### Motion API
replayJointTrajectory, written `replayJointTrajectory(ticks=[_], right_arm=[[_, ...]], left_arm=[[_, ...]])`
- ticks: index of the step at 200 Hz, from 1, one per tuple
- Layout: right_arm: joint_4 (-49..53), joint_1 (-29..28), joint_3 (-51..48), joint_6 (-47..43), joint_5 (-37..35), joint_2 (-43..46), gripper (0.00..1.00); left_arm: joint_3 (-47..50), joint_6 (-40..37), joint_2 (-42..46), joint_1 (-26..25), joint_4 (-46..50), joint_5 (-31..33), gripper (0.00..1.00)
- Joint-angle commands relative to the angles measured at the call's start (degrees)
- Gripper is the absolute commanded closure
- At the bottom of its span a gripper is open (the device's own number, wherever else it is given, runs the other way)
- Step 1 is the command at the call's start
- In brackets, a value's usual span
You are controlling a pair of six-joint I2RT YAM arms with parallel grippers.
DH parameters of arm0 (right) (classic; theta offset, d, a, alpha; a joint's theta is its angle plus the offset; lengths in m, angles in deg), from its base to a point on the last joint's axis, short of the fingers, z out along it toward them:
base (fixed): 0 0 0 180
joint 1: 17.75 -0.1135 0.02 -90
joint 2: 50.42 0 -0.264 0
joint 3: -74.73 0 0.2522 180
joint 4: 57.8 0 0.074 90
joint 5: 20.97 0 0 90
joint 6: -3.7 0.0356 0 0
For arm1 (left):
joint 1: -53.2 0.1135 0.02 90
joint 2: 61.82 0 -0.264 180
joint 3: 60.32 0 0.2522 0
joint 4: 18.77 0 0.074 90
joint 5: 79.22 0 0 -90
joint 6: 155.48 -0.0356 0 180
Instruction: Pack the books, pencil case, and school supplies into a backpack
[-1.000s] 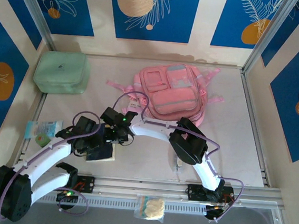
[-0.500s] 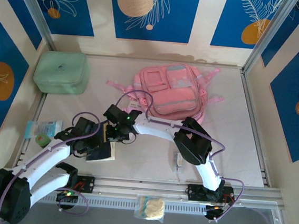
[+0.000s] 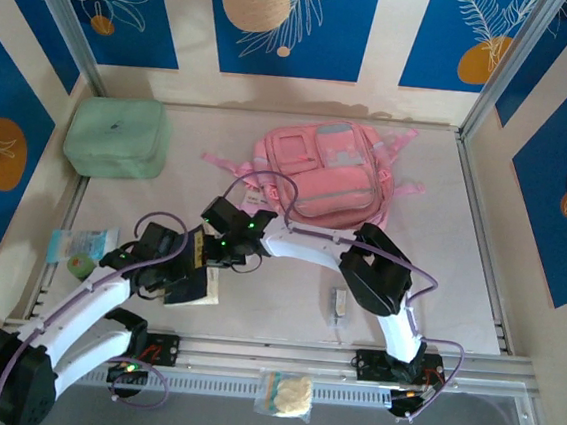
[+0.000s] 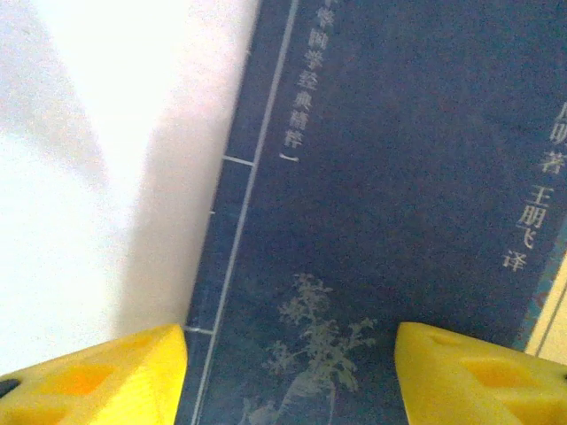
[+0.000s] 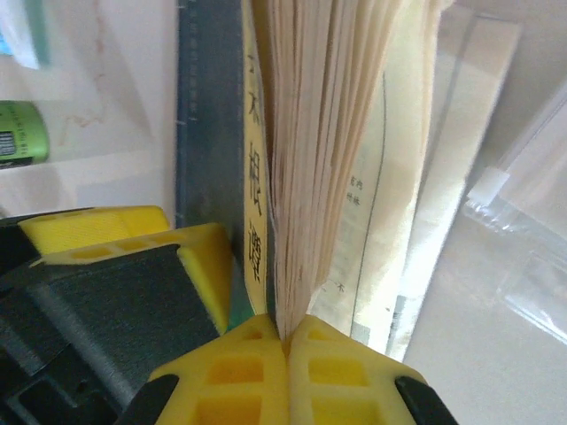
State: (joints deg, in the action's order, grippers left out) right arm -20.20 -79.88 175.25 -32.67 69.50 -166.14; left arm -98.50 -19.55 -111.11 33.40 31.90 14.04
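Near the pale table's (image 3: 438, 278) front-left edge, your left gripper (image 4: 288, 381), fingers (image 4: 97, 376) spread, hovers over the dark navy-blue paperback book (image 4: 381, 177) (pale plant print); your right gripper (image 5: 283, 341) pinches its fanned pages. The pale pink fabric backpack (image 3: 333, 172) lies by the far edge.

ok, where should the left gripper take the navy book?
Probably its long bound edge, approached from the bare table side. The navy book lies with that edge free, the opposite edge raised, its pages in the right gripper. The left gripper hangs open, straddling that edge.
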Motion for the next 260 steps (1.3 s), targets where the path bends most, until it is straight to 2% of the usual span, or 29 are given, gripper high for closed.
replayJointTrajectory(ticks=[1,36,72,82,105,130,152,177,202,224,260], right_arm=[[-2.6,0.2,-2.0,0.3,1.8,6.2,1.0],[-3.5,1.3,-5.4,-0.7,1.7,13.0,1.0],[-2.8,3.5,-9.0,-2.7,2.2,22.2,1.0],[-2.6,4.5,-10.3,-4.0,3.0,24.9,1.0],[0.2,7.2,-12.3,-7.1,4.3,30.5,1.0],[-0.4,12.7,-16.4,-8.4,10.1,37.1,1.0],[-0.8,17.8,-18.9,-9.9,15.0,41.6,1.0],[-0.4,23.0,-20.4,-10.7,20.1,45.1,1.0],[-1.0,27.3,-21.8,-10.4,25.1,47.1,1.0],[-2.4,29.4,-22.8,-9.4,27.6,48.2,1.0],[-6.0,31.9,-25.0,-7.8,30.7,48.5,1.0]], left_arm=[[-6.3,-2.3,2.3,0.3,6.9,2.6,0.34],[-16.2,-6.6,5.9,2.7,13.7,4.7,0.3],[-25.9,-11.3,6.6,5.2,17.6,0.6,0.25],[-27.8,-12.8,6.8,5.6,17.8,-1.7,0.23],[-30.7,-15.0,6.0,6.2,15.6,-12.3,0.21],[-29.9,-13.9,5.5,6.2,8.0,-25.1,0.23],[-27.0,-10.5,5.3,6.0,-1.2,-32.3,0.26],[-24.6,-7.4,2.5,3.6,-8.3,-35.8,0.29],[-21.2,-2.6,0.8,0.3,-20.3,-38.4,0.28],[-20.2,0.3,-1.6,-2.2,-26.1,-37.9,0.29],[-18.6,5.2,-5.2,-6.5,-38.2,-39.7,0.36]])
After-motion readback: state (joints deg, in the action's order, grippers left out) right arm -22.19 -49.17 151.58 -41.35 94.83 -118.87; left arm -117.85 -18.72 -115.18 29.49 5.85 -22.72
